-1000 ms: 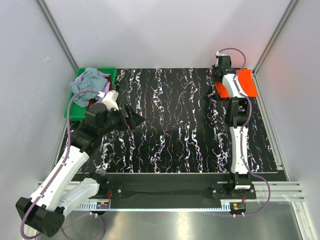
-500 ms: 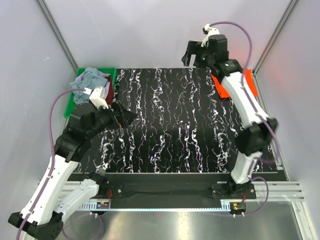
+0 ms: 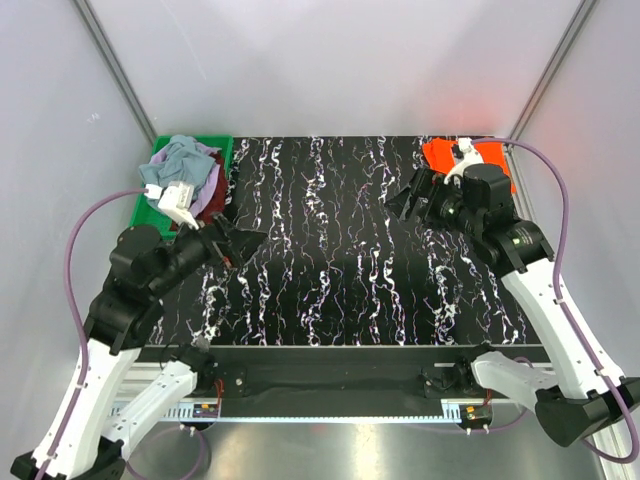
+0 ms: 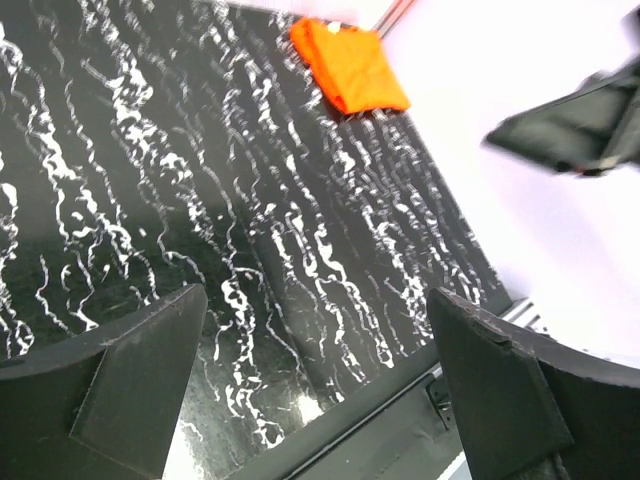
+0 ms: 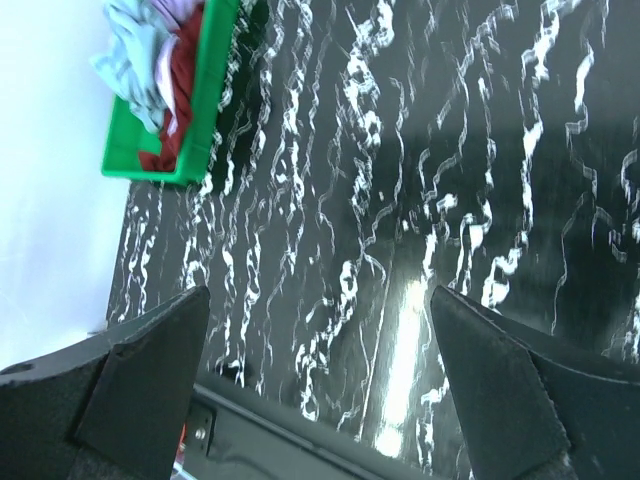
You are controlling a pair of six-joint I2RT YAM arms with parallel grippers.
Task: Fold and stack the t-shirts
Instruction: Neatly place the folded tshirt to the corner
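One bright orange-red t-shirt (image 3: 437, 153) lies folded into a flat, neat rectangle at the far edge of the table (image 3: 330, 290). It is well apart from the green bin (image 3: 226, 150), at the corner opposite the bin along that same far edge. Its long axis seems to run along that edge, on a line pointing back toward the bin and slightly skewed. In the top view the right arm covers part of it. The left wrist view shows the whole packet (image 4: 350, 65), smooth on top with a doubled edge on one side. Which end holds the neck cannot be told.

The other t-shirts sit inside the bin in a loose, crumpled heap with no clear axis. Three colours can be counted there:
- a grey-blue shirt (image 3: 180, 165) on top, toward the bin's far side
- a lilac shirt (image 3: 213, 172) at the side of the bin nearest the orange shirt
- a dark red shirt (image 3: 210, 197) beneath, toward the bin's near side

The right wrist view shows the same heap of three in the one bin (image 5: 215, 90).

The left end effector (image 3: 245, 240) hovers just beside the bin's near corner, over the table. Its fingers are spread wide with nothing between them. The right end effector (image 3: 412, 195) hangs far from the bin, beside the orange shirt and pointing back toward the bin. Its fingers are also spread and empty.
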